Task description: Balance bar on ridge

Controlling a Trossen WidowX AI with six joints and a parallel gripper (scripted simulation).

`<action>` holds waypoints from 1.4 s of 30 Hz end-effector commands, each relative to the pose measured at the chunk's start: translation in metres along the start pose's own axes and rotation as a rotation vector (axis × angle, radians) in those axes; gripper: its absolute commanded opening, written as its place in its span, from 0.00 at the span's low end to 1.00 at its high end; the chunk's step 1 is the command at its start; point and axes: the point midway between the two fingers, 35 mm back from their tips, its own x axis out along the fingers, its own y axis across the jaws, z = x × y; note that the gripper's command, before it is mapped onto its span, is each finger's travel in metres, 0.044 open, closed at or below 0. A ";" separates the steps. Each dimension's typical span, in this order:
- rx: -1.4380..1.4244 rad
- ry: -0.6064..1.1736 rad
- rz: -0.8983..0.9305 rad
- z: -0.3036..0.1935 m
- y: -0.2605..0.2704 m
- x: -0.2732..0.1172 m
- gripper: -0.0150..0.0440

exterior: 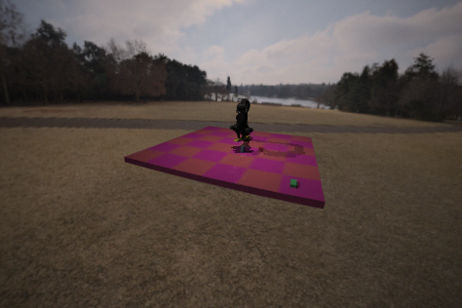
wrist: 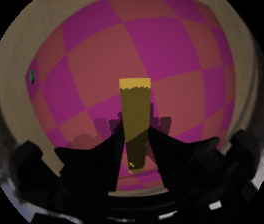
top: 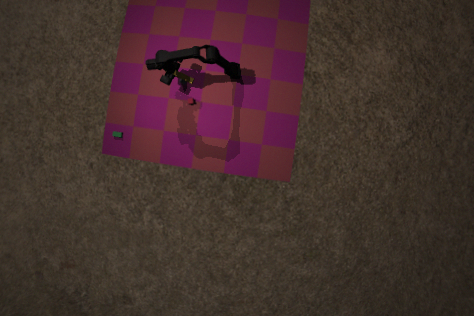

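Observation:
The yellow bar is clamped between the fingers of my gripper, which is shut on it. The bar looks roughly level and hangs above the table. The ridge, a small grey-teal piece, stands on the table below the bar in the exterior view, with a gap between them. In the top view and the wrist view I cannot make out the ridge; the bar, gripper or shadow hides it.
A small red block lies near the gripper's shadow. A green block lies near one corner of the checkered table top. The arm's shadow falls across the table.

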 end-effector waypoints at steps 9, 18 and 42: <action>0.005 -0.001 -0.002 0.000 0.005 0.011 0.25; 0.005 -0.001 -0.002 0.000 0.005 0.026 0.25; 0.004 -0.001 -0.002 -0.001 0.005 0.043 0.25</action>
